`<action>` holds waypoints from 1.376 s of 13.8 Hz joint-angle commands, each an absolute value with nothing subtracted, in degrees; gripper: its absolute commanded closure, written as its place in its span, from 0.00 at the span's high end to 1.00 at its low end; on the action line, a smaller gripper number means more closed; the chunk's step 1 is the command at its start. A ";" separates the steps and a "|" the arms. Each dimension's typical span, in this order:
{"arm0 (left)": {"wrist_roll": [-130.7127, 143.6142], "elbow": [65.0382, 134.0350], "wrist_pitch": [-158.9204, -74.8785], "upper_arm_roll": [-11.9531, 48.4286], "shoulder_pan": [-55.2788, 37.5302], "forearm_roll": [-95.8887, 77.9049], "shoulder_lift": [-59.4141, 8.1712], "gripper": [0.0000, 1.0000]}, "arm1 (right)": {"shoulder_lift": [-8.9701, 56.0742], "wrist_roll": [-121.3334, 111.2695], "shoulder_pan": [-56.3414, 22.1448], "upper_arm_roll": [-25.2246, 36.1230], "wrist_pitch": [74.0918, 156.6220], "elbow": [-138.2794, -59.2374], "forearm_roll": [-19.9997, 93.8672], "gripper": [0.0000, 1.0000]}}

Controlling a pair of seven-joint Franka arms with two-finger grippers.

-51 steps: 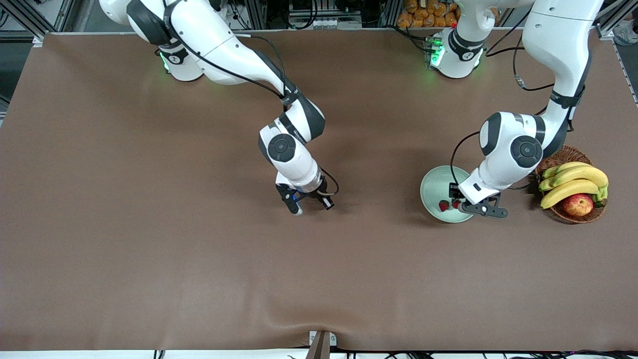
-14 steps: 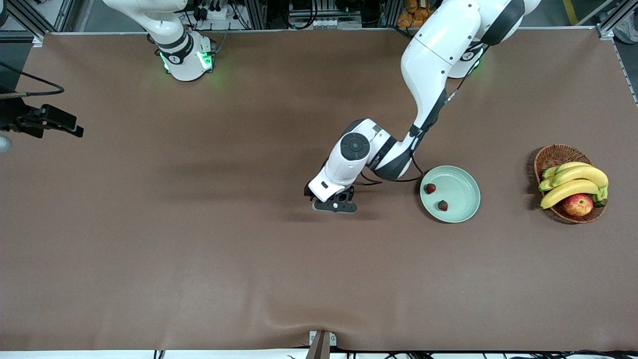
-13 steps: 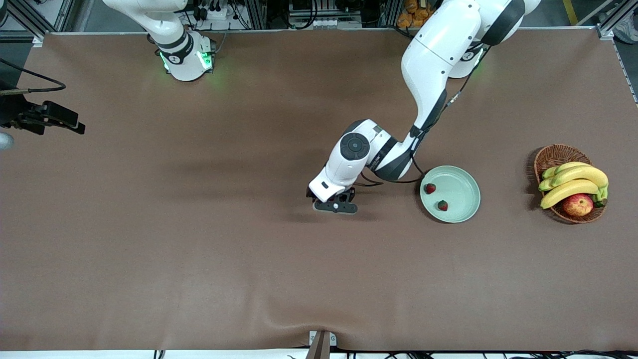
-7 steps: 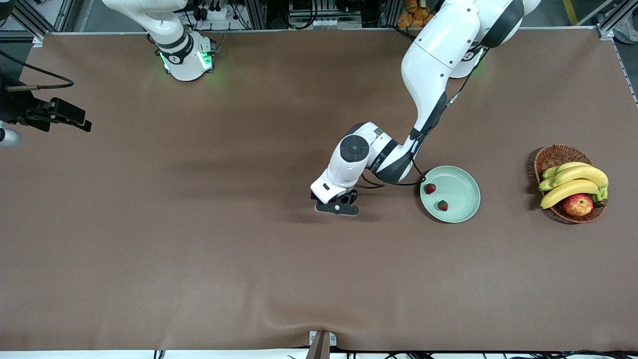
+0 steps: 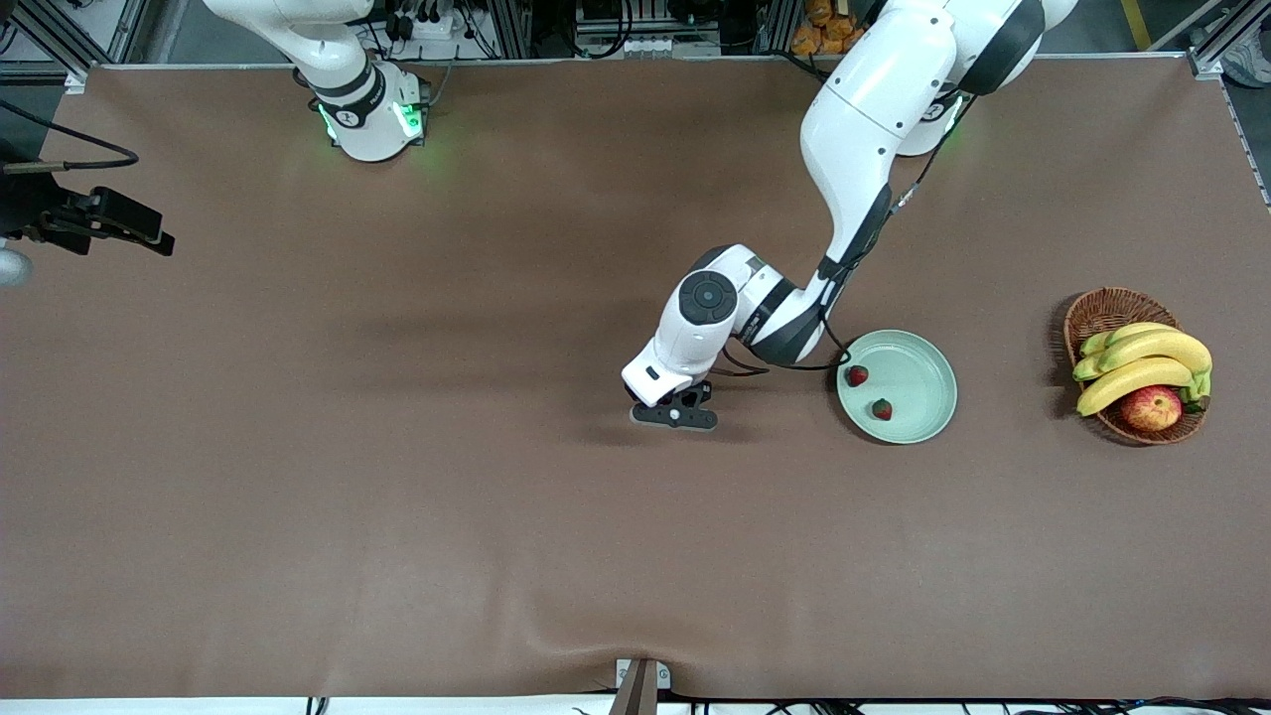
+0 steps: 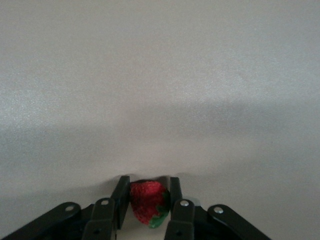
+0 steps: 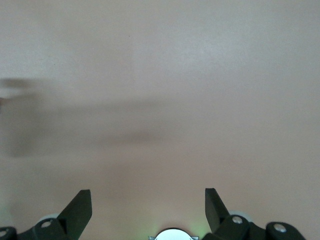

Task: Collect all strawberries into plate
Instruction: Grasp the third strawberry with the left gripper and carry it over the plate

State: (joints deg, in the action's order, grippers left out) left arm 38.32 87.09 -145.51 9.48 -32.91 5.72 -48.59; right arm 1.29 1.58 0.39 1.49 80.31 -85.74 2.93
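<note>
Third small red strawberry with a green leafy cap (image 6: pixel 148 202) pinched between the closed fingers (image 6: pixel 121 200) of the left pincer (image 5: pixel 674 414), low over the brown table (image 5: pixel 397 477) near its middle, beside the round pale mint-green plate (image 5: pixel 923 417) and toward the right arm's end from it; whether the berry touches the cloth, hard to tell from the wrist view. Two more red strawberries on the plate: one (image 5: pixel 856 374) at the rim toward the left pincer, the other (image 5: pixel 881 408) nearer the front camera. Brown wicker basket (image 5: pixel 1097 316) with yellow bananas (image 5: pixel 1142 362) and a red-yellow apple (image 5: pixel 1151 407) at the left arm's end of the table, well apart from the plate. Right pincer (image 7: pixel 148 212) waiting wide open over bare table at the right arm's end, holding nothing.
</note>
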 commanded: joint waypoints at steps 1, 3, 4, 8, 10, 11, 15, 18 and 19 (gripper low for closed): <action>39.03 86.75 -138.81 9.05 -31.74 7.56 -45.63 0.15 | 2.64 2.11 1.23 1.49 78.84 -83.14 1.67 1.00; 38.94 86.92 -133.97 9.05 -29.98 7.65 -42.03 0.13 | 2.81 2.28 1.32 1.41 78.66 -83.14 1.58 1.00; 38.67 87.36 -132.12 9.05 -29.54 7.65 -40.45 0.13 | 2.81 2.46 1.32 1.41 78.66 -83.06 1.50 1.00; 26.26 94.11 -130.87 9.05 -21.40 8.35 -32.28 0.13 | 2.90 1.93 1.32 1.41 78.84 -82.88 1.49 1.00; 19.10 99.20 -130.96 9.23 -17.07 8.35 -27.97 0.13 | 2.81 2.28 1.32 1.32 78.84 -82.97 1.32 1.00; 17.25 101.75 -131.13 9.32 -15.14 8.35 -26.30 0.13 | 2.81 2.29 1.14 1.41 78.84 -82.97 1.14 1.00; 8.20 111.77 -137.26 9.58 -6.96 8.35 -22.59 0.13 | 2.64 2.37 0.79 1.32 78.84 -82.97 0.44 1.00; 0.73 116.27 -140.71 9.93 0.07 8.26 -21.97 0.13 | 2.64 2.46 0.79 1.32 79.10 -82.88 0.35 1.00; 0.01 116.63 -140.97 10.54 1.74 8.17 -22.58 0.13 | 2.72 2.46 0.97 1.32 79.19 -82.97 0.44 1.00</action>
State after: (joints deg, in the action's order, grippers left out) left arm 2.31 113.18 -139.21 8.86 -2.02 7.20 -24.32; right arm 2.00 1.62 0.78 1.71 80.02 -84.58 1.73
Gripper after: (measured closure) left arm 0.634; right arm 0.000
